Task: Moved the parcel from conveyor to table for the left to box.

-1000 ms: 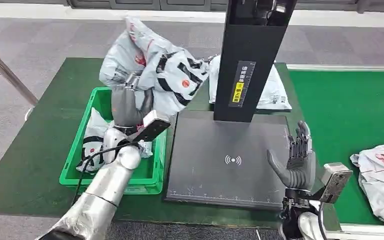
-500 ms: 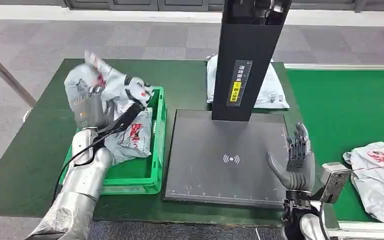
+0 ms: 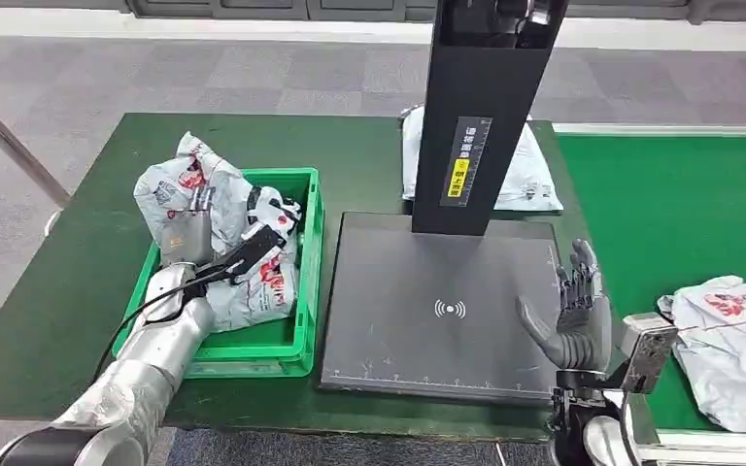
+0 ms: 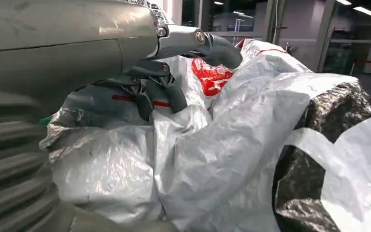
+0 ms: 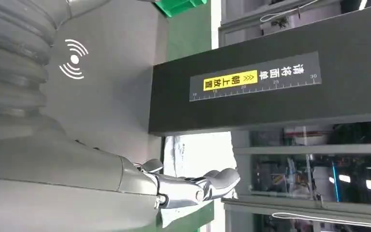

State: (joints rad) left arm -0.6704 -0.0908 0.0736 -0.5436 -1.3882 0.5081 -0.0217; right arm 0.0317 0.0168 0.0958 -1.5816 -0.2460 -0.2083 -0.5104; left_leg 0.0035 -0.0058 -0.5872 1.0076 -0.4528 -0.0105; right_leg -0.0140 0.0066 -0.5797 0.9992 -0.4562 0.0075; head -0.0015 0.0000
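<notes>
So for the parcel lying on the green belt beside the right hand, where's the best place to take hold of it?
Probably the rumpled far-left corner of the parcel, approached from above and from the scanner plate side. The bag lies flat and limp on the belt, and that raised fold sits closest to the open right hand, giving the fingers something to pinch.

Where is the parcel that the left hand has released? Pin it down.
In the head view, the parcel sits at the table's left, in the green bin, by the open left hand, left of the black scanner plate.
</notes>
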